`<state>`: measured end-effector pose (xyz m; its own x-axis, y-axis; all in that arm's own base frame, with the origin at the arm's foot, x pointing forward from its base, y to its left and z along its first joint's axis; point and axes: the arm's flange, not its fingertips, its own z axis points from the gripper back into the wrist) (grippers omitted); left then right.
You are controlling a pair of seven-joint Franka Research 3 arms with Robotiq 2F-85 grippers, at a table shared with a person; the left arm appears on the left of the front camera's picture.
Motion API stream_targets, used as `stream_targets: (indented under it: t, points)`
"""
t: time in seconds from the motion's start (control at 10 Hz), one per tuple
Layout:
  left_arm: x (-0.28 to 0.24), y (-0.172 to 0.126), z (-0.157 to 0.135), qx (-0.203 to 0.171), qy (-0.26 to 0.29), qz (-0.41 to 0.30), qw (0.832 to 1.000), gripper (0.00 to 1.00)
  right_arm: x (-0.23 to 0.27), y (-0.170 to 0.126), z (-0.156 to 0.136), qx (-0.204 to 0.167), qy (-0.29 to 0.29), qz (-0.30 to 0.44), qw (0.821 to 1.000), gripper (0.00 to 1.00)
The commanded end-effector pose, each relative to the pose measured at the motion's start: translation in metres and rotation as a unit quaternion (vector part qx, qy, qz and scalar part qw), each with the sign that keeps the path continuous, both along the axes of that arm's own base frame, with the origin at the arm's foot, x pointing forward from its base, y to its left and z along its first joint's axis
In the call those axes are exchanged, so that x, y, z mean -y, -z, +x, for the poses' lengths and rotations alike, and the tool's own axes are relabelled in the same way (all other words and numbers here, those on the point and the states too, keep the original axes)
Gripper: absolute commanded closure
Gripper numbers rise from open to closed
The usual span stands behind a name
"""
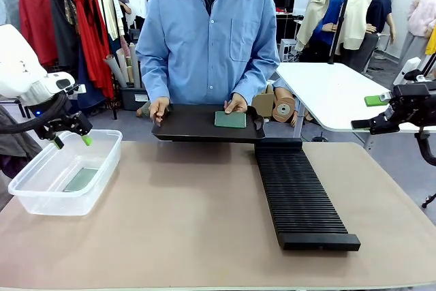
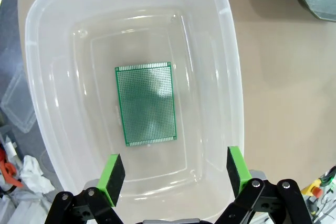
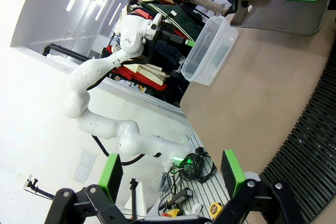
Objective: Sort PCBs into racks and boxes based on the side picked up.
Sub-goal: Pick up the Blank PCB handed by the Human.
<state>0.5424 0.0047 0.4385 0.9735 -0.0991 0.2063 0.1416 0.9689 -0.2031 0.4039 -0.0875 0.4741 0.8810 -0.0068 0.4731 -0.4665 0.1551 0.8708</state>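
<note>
hovering over the tub (image 2: 233,66), the left gripper (image 2: 173,174) is gaping empty above a dotted-face pcb (image 2: 146,103) seemingly sorted there, while the right gripper (image 3: 170,174) is hanging open, empty.

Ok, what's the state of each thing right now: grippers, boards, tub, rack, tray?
Tub: upright, one board inside.
Board in tub: flat, dotted face up.
Left gripper: open, empty, over the tub.
Right gripper: open, empty.
Rack: no boards in its slots.
Tray: held by the person.
Board on tray: flat, a hand touching it.
</note>
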Motion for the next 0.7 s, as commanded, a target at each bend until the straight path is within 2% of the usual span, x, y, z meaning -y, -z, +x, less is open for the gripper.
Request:
stream_targets:
  t: [0.0,0.2,0.3,0.4,0.6]
  points:
    - [-0.001,0.0,0.0,0.005,0.0,0.001,1.0,0.0,-0.001,-0.003,0.0,-0.002,-0.001,0.003,1.0,0.0]
    - [0.0,0.0,0.0,0.0,0.0,0.0,1.0,0.0,-0.001,-0.003,0.0,-0.002,-0.001,0.003,1.0,0.0]
    - [-0.004,-0.002,0.002,-0.008,0.019,-0.053,0.998,0.0,-0.001,-0.003,0.0,-0.002,-0.001,0.003,1.0,0.0]
    - [-0.006,-0.002,0.001,-0.039,0.047,-0.118,0.991,0.0,-0.001,-0.003,0.0,-0.002,-0.001,0.003,1.0,0.0]
    - [-0.016,-0.005,0.01,-0.031,0.068,-0.249,0.966,0.0,-0.001,-0.003,0.0,-0.002,-0.001,0.003,1.0,0.0]
